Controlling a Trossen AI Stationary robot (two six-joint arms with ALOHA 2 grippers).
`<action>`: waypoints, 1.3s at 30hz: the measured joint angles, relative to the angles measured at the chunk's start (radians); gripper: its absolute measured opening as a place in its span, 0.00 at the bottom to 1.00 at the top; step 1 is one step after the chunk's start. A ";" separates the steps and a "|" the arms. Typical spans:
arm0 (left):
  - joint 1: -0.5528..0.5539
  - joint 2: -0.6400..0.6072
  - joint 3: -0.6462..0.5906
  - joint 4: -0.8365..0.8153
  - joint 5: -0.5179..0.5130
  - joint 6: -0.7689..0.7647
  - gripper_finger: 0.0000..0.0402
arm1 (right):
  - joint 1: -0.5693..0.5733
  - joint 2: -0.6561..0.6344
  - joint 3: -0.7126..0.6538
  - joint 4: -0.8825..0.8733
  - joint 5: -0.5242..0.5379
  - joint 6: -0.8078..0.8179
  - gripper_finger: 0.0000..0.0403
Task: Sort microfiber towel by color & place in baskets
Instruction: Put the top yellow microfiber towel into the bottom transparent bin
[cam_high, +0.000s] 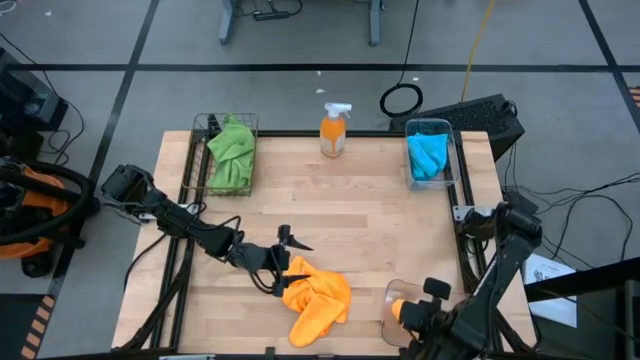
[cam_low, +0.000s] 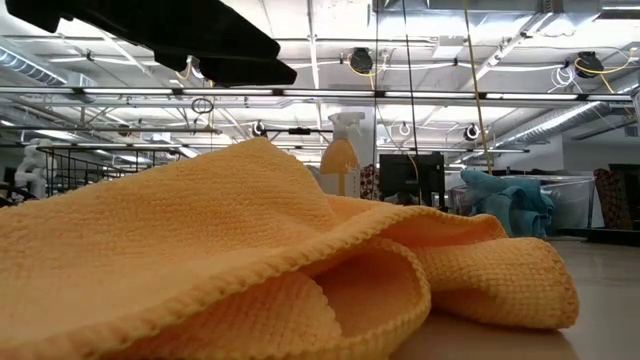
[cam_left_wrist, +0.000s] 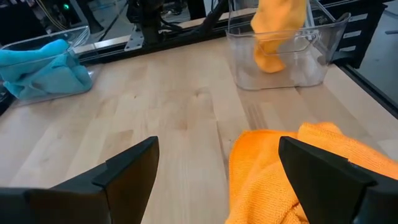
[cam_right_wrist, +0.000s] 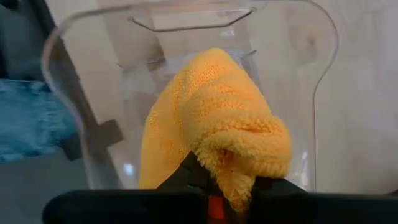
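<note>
One orange towel (cam_high: 317, 300) lies crumpled on the table near its front edge; it fills the low view (cam_low: 250, 260). My left gripper (cam_high: 285, 262) is open at this towel's left edge, and the cloth (cam_left_wrist: 292, 174) lies by one finger. My right gripper (cam_high: 408, 312) is shut on the second orange towel (cam_right_wrist: 211, 124) over a clear plastic basket (cam_high: 392, 300) at the front right. Green towels (cam_high: 231, 152) fill the black mesh basket (cam_high: 200, 128) at the back left. Blue towels (cam_high: 428, 155) fill a clear basket (cam_high: 452, 150) at the back right. My left gripper stands open over the edge of the orange towel on the table (cam_left_wrist: 249, 149); I cannot tell whether a finger touches it. My right gripper pinches a bunched fold of the second orange towel (cam_right_wrist: 230, 168) between its two fingers, from above. The towel hangs below the fingers, its lower end (cam_left_wrist: 268, 59) inside the clear basket.
An orange spray bottle with a white trigger (cam_high: 335, 130) stands at the table's far edge, between the two back baskets. Bare wood (cam_high: 340, 200) lies across the table's middle. Cables and a black frame run along the table's left and right sides.
</note>
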 joint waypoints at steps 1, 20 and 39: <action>0.000 0.000 0.000 0.000 0.002 0.000 0.83 | 0.000 0.006 0.000 -0.009 0.003 -0.006 0.05; -0.013 0.006 0.000 0.000 0.006 -0.103 0.83 | 0.026 0.042 0.000 -0.028 0.119 0.103 0.23; -0.020 0.006 0.000 0.011 -0.008 -0.179 0.83 | 0.107 0.041 0.000 0.067 -0.090 0.176 0.46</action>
